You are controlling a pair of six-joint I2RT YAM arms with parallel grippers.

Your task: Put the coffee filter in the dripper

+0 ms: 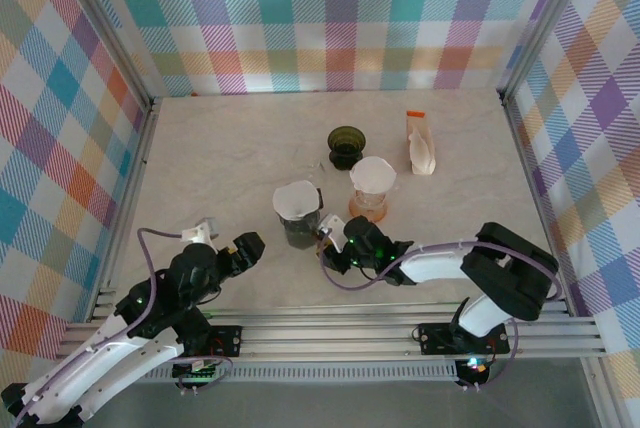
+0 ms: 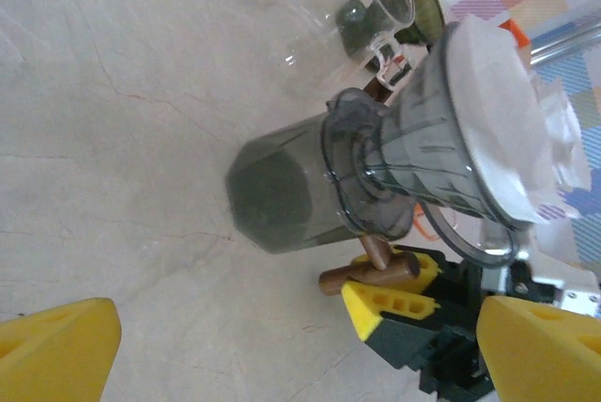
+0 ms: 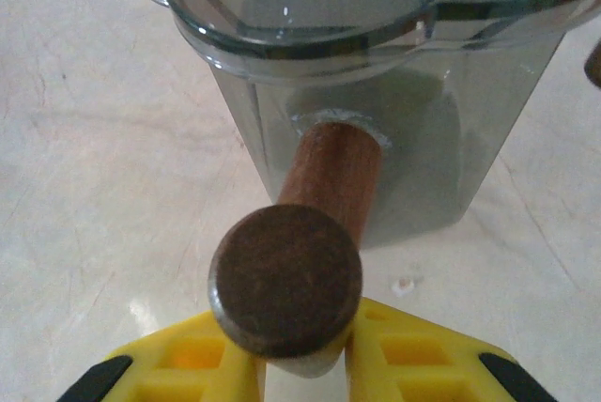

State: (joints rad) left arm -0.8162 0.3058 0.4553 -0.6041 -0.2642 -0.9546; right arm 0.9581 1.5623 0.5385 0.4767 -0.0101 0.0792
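Note:
A grey dripper stands on a grey server at the table's middle. A white coffee filter sits inside the dripper, and the filter reaches up to its rim. My right gripper is shut on the wooden handle that sticks out just under the dripper's flange. Its yellow fingers press the handle from both sides, and the handle also shows from the other wrist. My left gripper stands open to the left of the server, its fingers holding nothing.
To the right of the grey dripper stands a clear dripper with a white filter on an orange base. A dark green dripper stands further back, and a pack of filters lies at the back right. Checked walls close in the table.

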